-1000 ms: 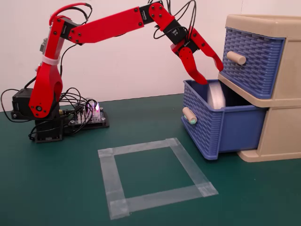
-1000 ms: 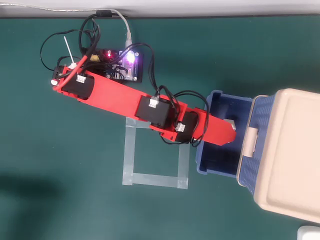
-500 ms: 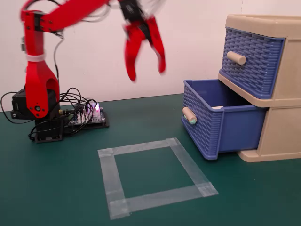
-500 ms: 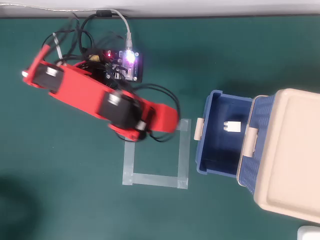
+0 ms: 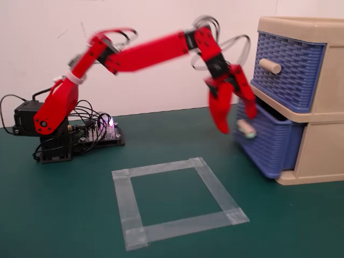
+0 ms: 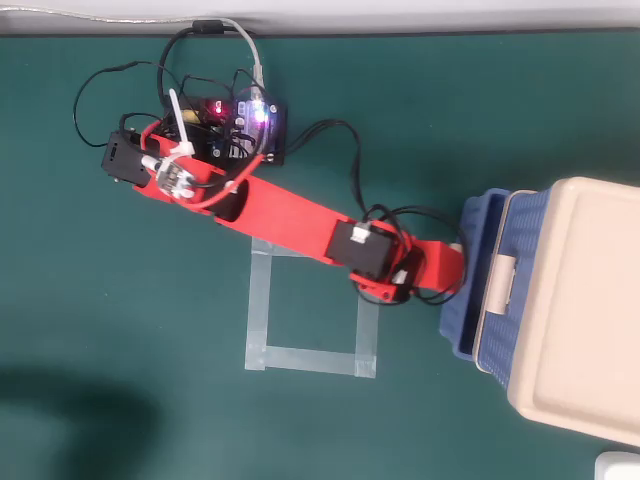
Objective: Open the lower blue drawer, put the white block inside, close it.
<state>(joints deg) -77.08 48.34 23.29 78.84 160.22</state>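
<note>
The lower blue drawer (image 5: 269, 148) stands partly pulled out of the beige frame (image 5: 322, 156); in the overhead view its blue front (image 6: 462, 335) juts out past the frame. Its green-tipped knob (image 5: 246, 129) points left. My red gripper (image 5: 238, 123) hangs at the knob with its jaws apart, one finger (image 5: 220, 115) left of the knob and the other above it. I cannot tell whether it touches the knob. From above the gripper (image 6: 455, 270) is at the drawer front. The white block is not in view.
The upper blue drawer (image 5: 287, 67) with a plain beige knob (image 5: 270, 65) is shut. A square of clear tape (image 5: 177, 201) lies on the green table with nothing inside it. The arm's base and wiring (image 5: 80, 134) stand at the left. A white thing (image 6: 618, 466) shows at the overhead view's bottom right corner.
</note>
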